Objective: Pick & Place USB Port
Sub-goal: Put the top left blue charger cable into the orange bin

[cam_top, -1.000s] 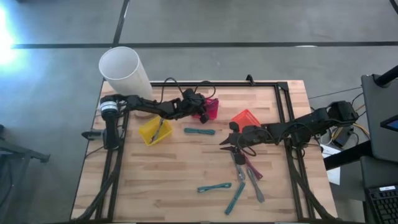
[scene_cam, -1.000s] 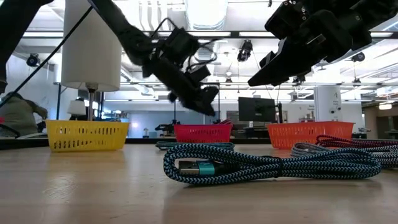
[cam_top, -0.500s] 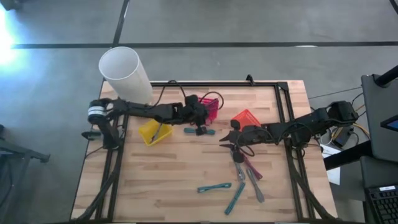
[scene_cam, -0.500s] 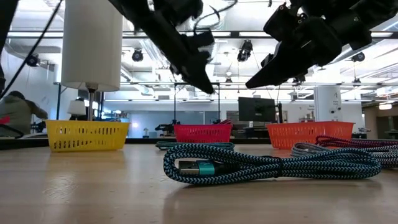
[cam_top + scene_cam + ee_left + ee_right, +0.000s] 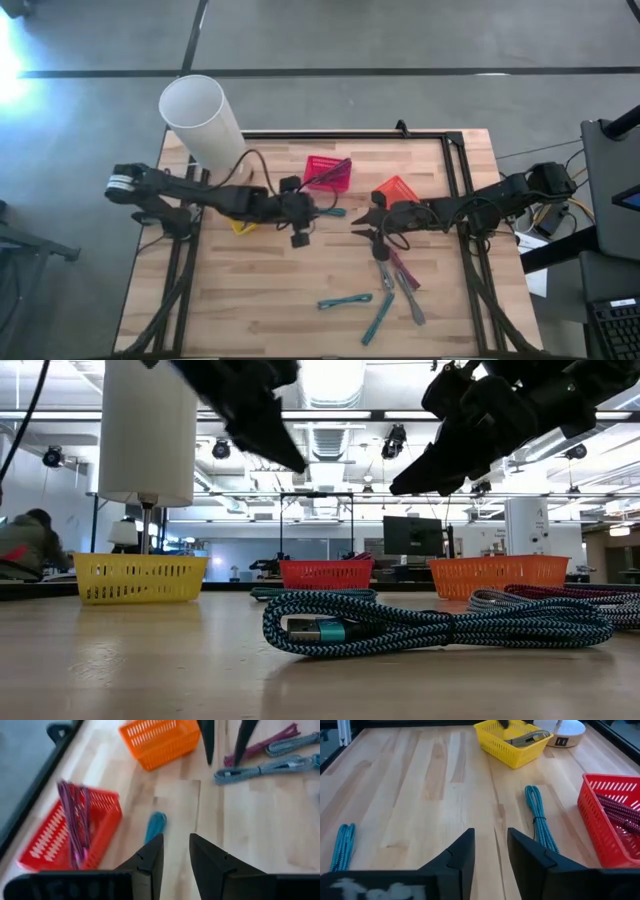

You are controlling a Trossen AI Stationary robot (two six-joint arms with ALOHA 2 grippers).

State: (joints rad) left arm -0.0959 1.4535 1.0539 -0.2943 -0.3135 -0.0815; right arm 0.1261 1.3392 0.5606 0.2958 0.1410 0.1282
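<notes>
Hovering left claw (image 5: 175, 865), empty, jaws apart

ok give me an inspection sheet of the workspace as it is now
surface: wooden table, bare at the front left.
job's things: yellow basket holds a grey cable; red basket holds magenta cables; orange basket.
clutter: white cylinder at the back left.
grippers: left tool and right tool both open, holding nothing, above mid-table.
cables: teal cable beside the red basket; more teal, grey and magenta ones at the front right.
surroundings: a person at the far left in the low view.
</notes>
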